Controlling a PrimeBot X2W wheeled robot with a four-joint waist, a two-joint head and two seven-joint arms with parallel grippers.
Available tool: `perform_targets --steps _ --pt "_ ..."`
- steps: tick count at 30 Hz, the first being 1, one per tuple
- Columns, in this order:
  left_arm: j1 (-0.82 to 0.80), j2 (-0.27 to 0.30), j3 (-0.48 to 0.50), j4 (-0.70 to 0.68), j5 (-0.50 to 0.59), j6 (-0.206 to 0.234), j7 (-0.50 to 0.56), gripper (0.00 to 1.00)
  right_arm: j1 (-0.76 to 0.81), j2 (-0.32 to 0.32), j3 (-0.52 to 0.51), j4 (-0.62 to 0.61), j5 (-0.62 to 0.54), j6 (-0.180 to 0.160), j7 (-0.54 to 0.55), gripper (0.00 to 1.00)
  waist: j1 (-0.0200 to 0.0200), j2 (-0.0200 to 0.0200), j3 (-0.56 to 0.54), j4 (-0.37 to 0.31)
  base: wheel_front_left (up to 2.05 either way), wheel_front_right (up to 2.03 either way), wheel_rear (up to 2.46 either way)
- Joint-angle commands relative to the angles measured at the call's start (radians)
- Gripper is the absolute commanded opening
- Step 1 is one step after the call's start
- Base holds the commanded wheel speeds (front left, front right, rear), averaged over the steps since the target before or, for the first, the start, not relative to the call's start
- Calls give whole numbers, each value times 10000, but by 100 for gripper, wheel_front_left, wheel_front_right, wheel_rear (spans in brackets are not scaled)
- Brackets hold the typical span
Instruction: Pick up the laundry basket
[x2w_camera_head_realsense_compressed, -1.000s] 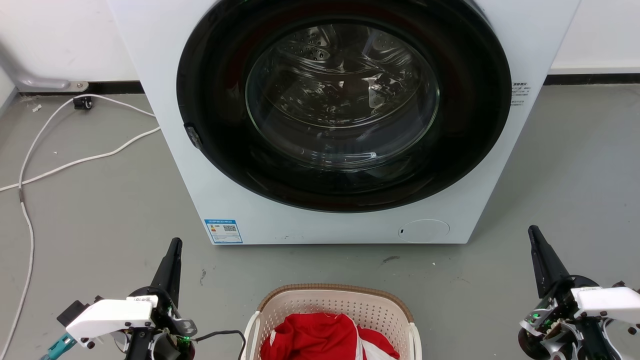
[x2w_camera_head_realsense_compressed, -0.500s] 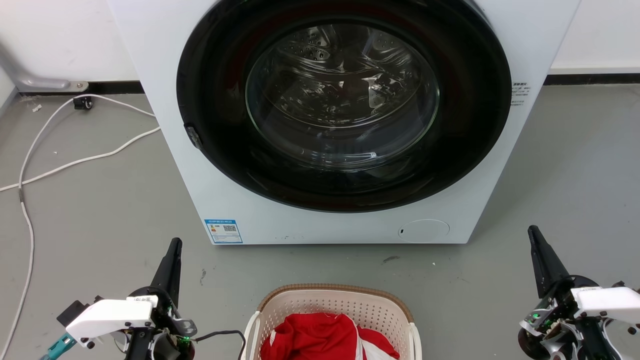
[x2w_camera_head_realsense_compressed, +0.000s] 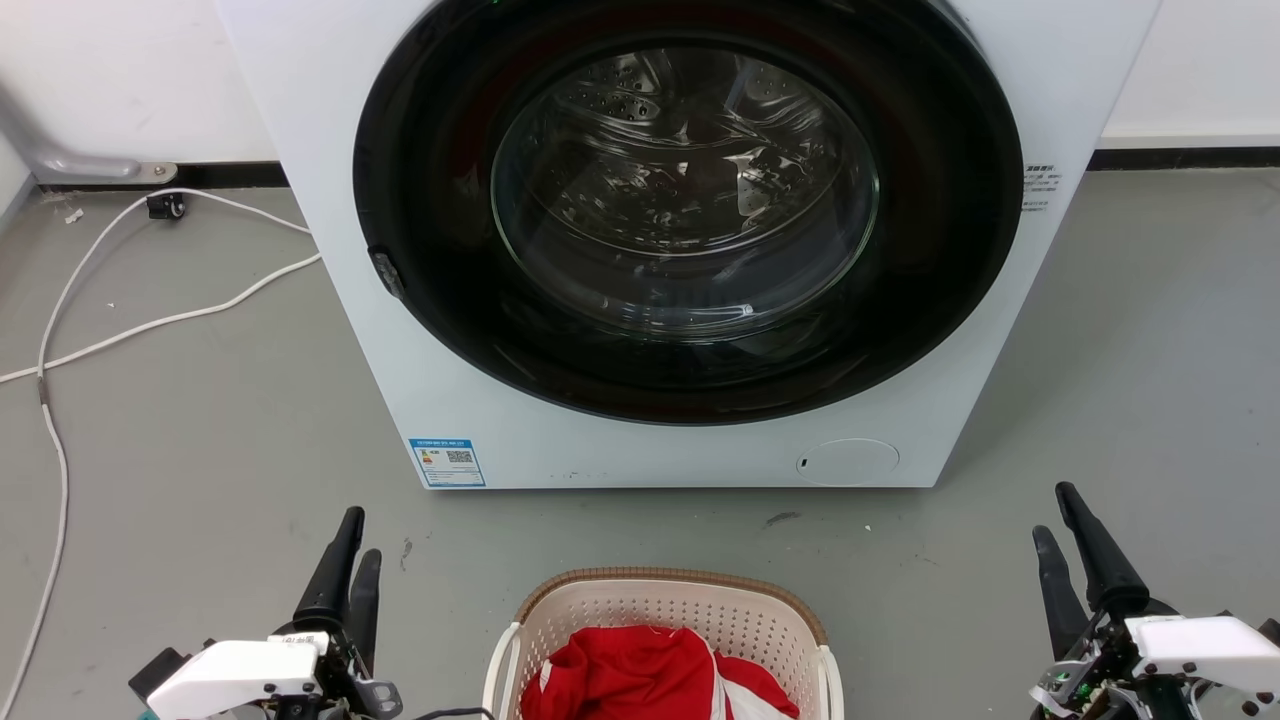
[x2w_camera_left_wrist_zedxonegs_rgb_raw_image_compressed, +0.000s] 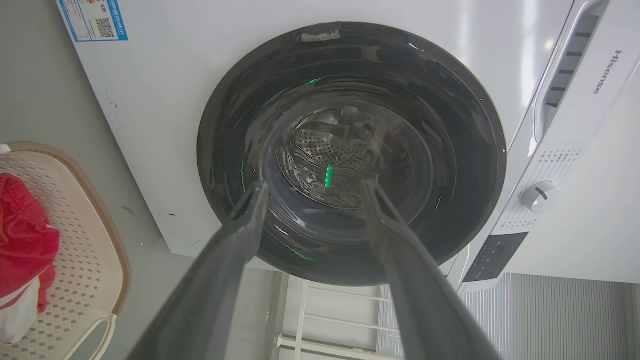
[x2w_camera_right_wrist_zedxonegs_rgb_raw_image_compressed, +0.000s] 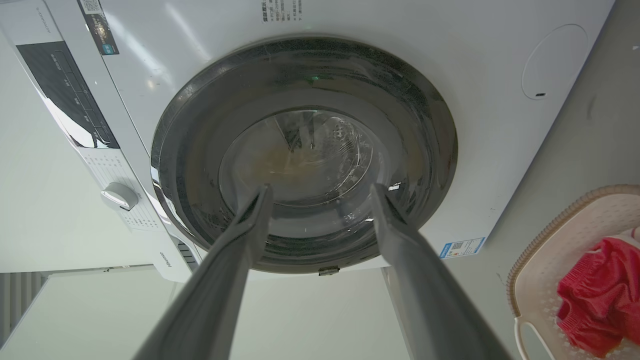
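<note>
Flanking the basket (x2w_camera_head_realsense_compressed: 668, 579), the left claw (x2w_camera_head_realsense_compressed: 358, 543) and right claw (x2w_camera_head_realsense_compressed: 1056, 515) are spread apart, empty; reaching inward to its handles (x2w_camera_head_realsense_compressed: 497, 668) is judged next.

Bright, even light; soft shadows.
Glare streaks the washer door (x2w_camera_head_realsense_compressed: 685, 190); wrist views bend at the edges, tool fingers (x2w_camera_left_wrist_zedxonegs_rgb_raw_image_compressed: 225, 280) blurred.

A white front-loading washing machine (x2w_camera_head_realsense_compressed: 640, 455) fills the upper middle of the head view, its round dark door (x2w_camera_head_realsense_compressed: 930, 300) shut over a glass window (x2w_camera_head_realsense_compressed: 684, 190) and a blue label (x2w_camera_head_realsense_compressed: 447, 462) at its lower left corner. A white cable (x2w_camera_head_realsense_compressed: 150, 323) winds over the grey floor (x2w_camera_head_realsense_compressed: 200, 430) at the left, and a red garment (x2w_camera_head_realsense_compressed: 630, 675) lies at the bottom centre.
</note>
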Motion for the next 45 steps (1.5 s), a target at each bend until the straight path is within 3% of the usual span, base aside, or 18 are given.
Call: perform_targets --steps 1,18,24,31,38,45 --pt "-160 23 -19 -243 97 -3 -79 100 -174 -29 60 -237 -125 4 -77 100 0 -1 2 -2 0 0 0" --pt "108 31 514 -642 1411 -9 -879 100 20 -27 259 -659 -1433 6 -879 100 0 -1 22 -18 0 0 0" --pt "116 35 843 -674 2101 21 -1127 100 26 -26 13 -779 -2810 7 -1130 100 0 -1 17 -14 0 0 0" --pt "164 38 990 -1142 3271 403 -1397 100 -26 -25 -50 -1308 -4832 7 -1398 100 0 -1 29 7 0 0 0" --pt "275 41 694 -2321 5103 1163 -1647 100 51 -25 167 -1901 -6914 8 -1647 100 0 -1 80 12 0 0 0" --pt "585 45 -91 -3181 6771 1427 -1887 100 135 -24 546 -2470 -8873 9 -1878 100 0 -1 105 -8 0 0 0"
